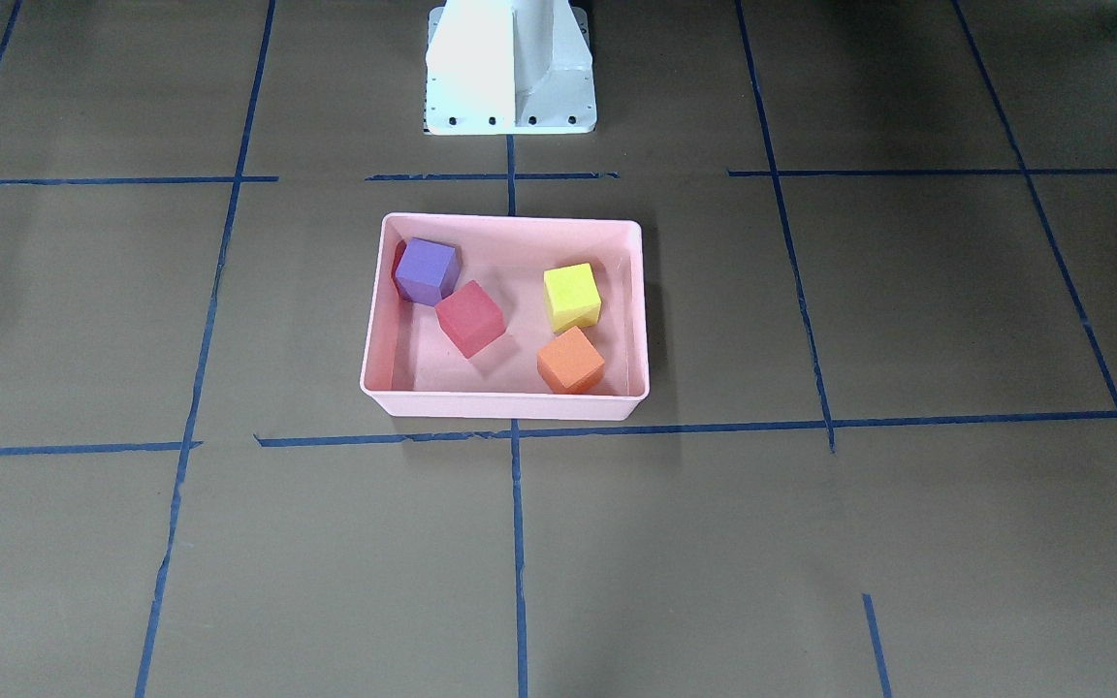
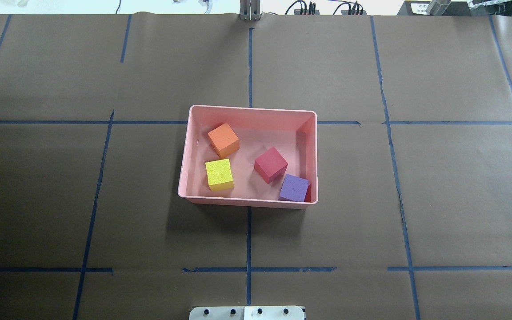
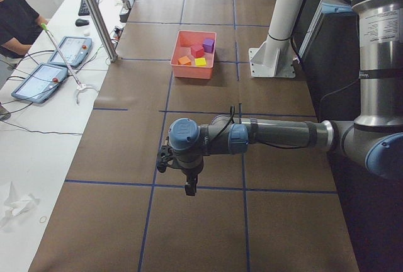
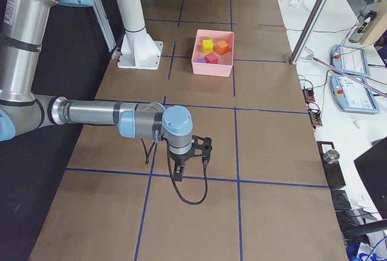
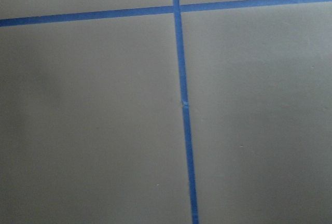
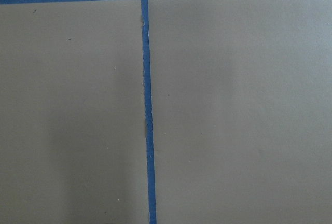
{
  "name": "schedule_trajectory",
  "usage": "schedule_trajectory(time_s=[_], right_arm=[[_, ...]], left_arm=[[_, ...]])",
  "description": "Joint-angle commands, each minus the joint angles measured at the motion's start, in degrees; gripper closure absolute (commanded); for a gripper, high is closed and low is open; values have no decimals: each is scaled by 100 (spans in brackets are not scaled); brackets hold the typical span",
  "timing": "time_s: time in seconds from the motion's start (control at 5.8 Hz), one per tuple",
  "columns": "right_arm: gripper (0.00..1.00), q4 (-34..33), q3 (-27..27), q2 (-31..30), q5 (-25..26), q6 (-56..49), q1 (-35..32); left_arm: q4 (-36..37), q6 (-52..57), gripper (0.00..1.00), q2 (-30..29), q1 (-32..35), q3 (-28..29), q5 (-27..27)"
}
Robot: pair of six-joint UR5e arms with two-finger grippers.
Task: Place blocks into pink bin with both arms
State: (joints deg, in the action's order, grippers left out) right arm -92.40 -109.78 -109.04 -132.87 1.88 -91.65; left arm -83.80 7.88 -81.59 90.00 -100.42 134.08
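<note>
So, judging from how things lie, this one looks basically finished: all four blocks sit inside the pink bin [image 2: 251,108], which is in the middle of the counter [image 2: 438,200] with its long axis running side to side across the robot's front. The orange block [image 2: 223,140] and the yellow block [image 2: 219,174] are in the half toward the robot's left, orange farther out and yellow closer to the base. The red block [image 2: 270,165] is around the middle of the other half, and the purple block [image 2: 294,188] is tucked into the near corner on the robot's right, just beside the red one; I can't tell if those two touch. Neither arm is anywhere near the bin. The left gripper [image 3: 188,187] hangs over bare counter out toward the left end, and the right gripper [image 4: 179,173] does the same at the right end, each well apart from the bin, which lies inward along the counter from both. Neither looks clearly nearer. Both only show in the side views, so I can't tell whether the fingers are spread or closed, though nothing seems to be in them. The wrist cameras just show brown paper and blue tape lines [image 5: 179,79]. I'd guess nothing's left to pick.
</note>
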Motion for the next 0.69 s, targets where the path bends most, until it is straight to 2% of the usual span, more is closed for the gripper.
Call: schedule_trajectory(time_s=[0.0, 0.52], right_arm=[[0, -94, -26, -29, 15, -108, -2], [0, -102, -17, -38, 24, -144, -2]], left_arm=[[39, -6, 0, -6, 0, -91, -75], [92, 3, 0, -23, 0, -196, -84]])
